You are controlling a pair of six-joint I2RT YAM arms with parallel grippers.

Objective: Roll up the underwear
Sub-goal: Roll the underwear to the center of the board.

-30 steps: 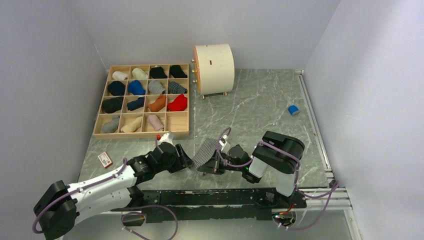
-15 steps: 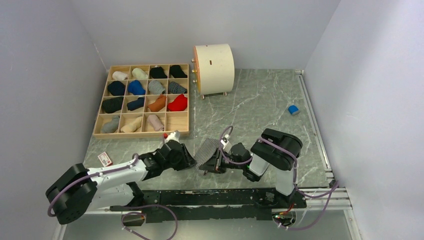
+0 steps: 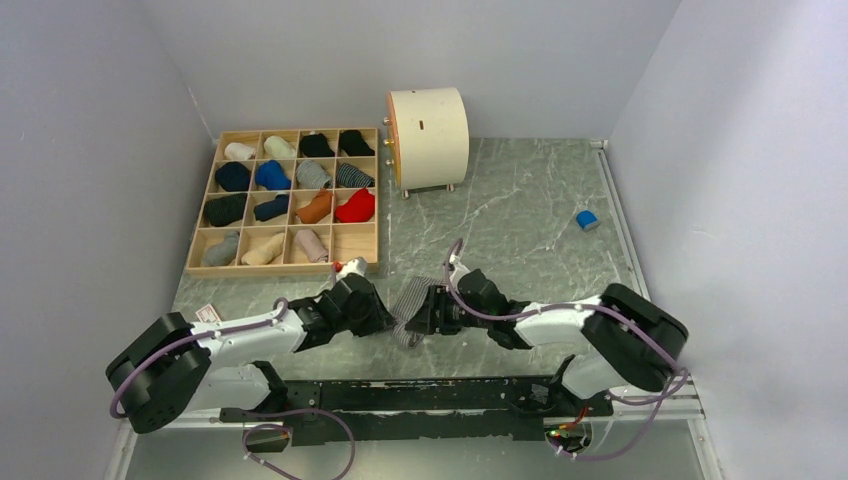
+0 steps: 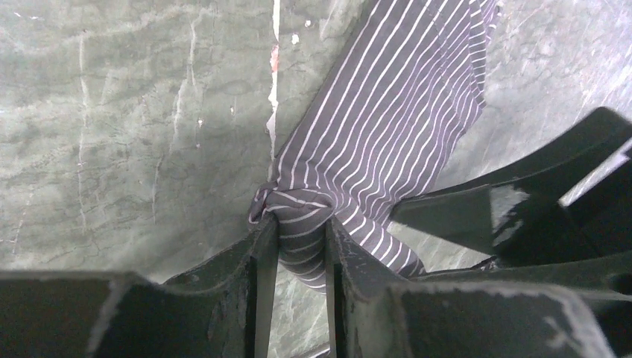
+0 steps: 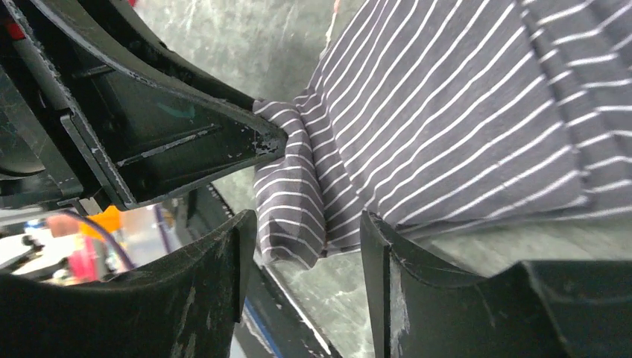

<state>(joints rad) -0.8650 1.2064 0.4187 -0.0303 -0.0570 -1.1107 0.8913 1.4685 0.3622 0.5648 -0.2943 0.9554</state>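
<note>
The left fingers (image 4: 257, 287) pinch a fold of grey white-striped cloth underwear (image 4: 387, 134); right fingers (image 5: 212, 280) straddle it, unclosed; tugging could free it.

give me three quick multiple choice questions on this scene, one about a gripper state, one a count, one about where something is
1. The left gripper is:
A) open
B) shut on the striped underwear
C) shut on nothing

2. How many compartments of the wooden tray are empty?
A) none
B) four
C) one

3. The blue block lies:
A) far right on the table
B) in the tray
C) in the left gripper

Answers:
1 B, its fingers pinch a bunched fold of the cloth.
2 C, only the near-right corner cell is bare.
3 A, it sits alone by the table's right edge.
</note>
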